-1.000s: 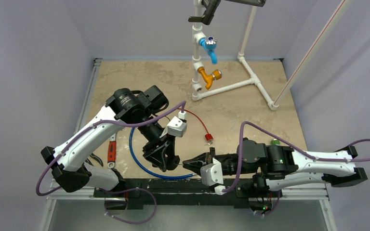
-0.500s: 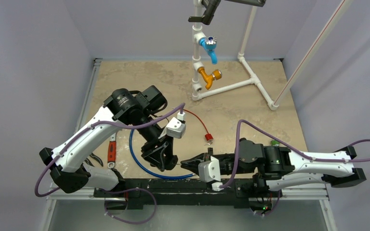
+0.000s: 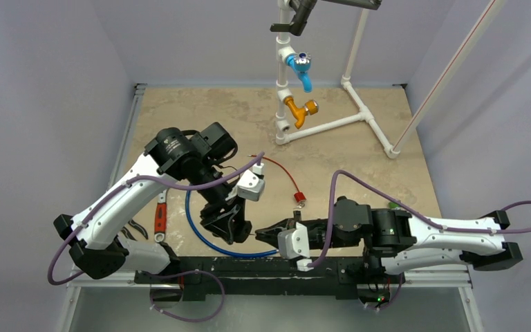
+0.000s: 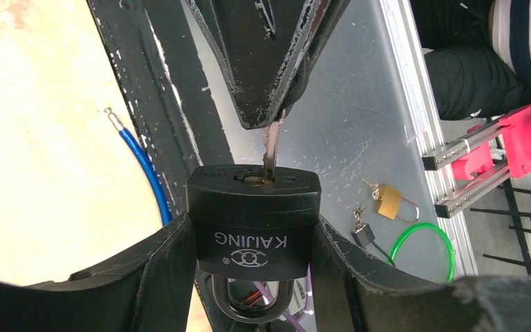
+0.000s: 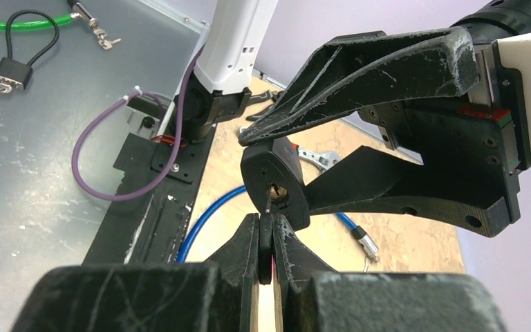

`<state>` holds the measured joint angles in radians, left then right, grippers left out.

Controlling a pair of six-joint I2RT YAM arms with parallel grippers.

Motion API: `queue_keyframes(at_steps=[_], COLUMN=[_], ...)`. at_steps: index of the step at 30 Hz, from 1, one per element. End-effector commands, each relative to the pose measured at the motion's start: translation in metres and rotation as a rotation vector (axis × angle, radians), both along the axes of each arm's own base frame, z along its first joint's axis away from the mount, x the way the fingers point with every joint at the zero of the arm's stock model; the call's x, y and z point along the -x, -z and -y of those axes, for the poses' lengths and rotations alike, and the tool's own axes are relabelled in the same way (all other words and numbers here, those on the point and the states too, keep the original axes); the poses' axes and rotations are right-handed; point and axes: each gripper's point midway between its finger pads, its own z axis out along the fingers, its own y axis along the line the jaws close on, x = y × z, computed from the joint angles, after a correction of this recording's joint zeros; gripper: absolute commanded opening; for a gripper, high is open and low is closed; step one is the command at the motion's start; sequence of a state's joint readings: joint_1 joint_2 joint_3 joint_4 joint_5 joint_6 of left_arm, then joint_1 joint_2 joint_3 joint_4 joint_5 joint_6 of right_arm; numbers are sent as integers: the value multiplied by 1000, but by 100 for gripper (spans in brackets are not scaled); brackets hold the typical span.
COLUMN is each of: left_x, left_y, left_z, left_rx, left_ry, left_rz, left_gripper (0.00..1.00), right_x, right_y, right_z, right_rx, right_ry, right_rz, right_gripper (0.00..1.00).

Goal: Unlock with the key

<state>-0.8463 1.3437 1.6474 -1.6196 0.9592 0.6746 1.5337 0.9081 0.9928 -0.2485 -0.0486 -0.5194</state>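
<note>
Well, the left gripper [image 3: 238, 232] is clamped on the padlock [image 4: 252, 221] by its flat sides, held in the air between the arms. The right gripper [image 5: 266, 234] pinches the key [image 4: 270, 149] tight, its tip at the keyhole. The lock looks solid and heavy. The key looks thin, stiff and apt to twist, so it is best held by its bow.

High rear overhead view; two close, opposed wrist views, both on the padlock [image 4: 252, 214].
</note>
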Motion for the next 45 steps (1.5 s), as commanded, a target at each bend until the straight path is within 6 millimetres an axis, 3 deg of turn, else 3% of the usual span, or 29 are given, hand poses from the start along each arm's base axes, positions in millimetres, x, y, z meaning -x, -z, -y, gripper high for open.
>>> queue_keyframes(at_steps=[1,9,15,19,24,29,32,39,45], left_x=[46,46,48,47,46,44,40,39,38], left_y=[-52,-60,-55,-47,-49,-75,-96,-135,-143], left_z=[-12,-10,-17,-19,-16,-12,-5,0,-1], left_rx=[102,130,126,105,152,385,490,614,609], left_ry=[54,59,54,54,81,119,108,81,85], left_rz=[-234,-226,-201,-190,-169,-113,-186,-435,-470], left_gripper=[0,0,0,0,0,0,0,0,0], right_x=[19,25,24,17,9,12,23,41,55], right_y=[35,41,44,22,-19,-90,-118,-154,-172], right_z=[-27,-38,-27,-11,4,30,37,39,39], right_rx=[116,93,112,41,-123,-444,-546,-657,-725], right_ry=[-112,-145,-135,-85,-28,-43,-114,-221,-300], right_rz=[-4,-26,-29,-36,-49,-63,-35,23,66], right_gripper=[0,0,0,0,0,0,0,0,0])
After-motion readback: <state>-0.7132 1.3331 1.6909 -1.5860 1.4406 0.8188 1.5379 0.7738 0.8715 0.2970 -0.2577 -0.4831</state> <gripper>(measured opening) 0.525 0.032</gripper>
